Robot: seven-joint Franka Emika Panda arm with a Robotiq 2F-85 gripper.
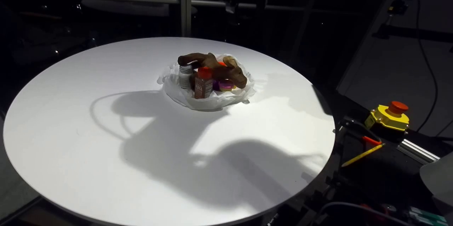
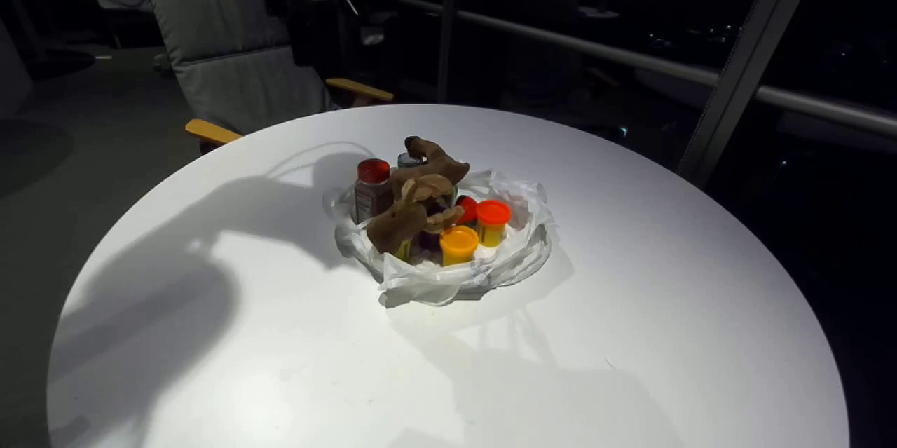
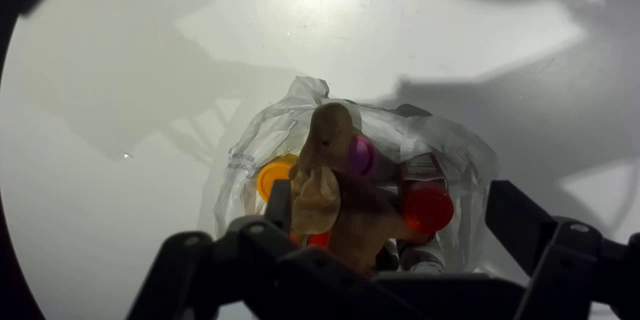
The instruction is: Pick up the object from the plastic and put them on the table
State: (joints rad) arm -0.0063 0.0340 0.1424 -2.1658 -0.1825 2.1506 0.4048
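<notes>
Hand [image 3: 390, 203], jaws spread wide, hangs above the toy items [image 3: 362, 215] in the plastic [image 3: 457, 142]

In exterior view, can [image 2: 408, 161] mostly hidden behind brown figure [image 2: 422, 188]; jar label [image 2: 365, 205] unreadable.

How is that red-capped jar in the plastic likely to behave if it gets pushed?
The red-capped jar may tip rather than slide, since it stands roughly upright and looks taller than wide. It is probably stiff, as its sides look straight. The thin, crumpled plastic around it might bunch up and drag along.
</notes>
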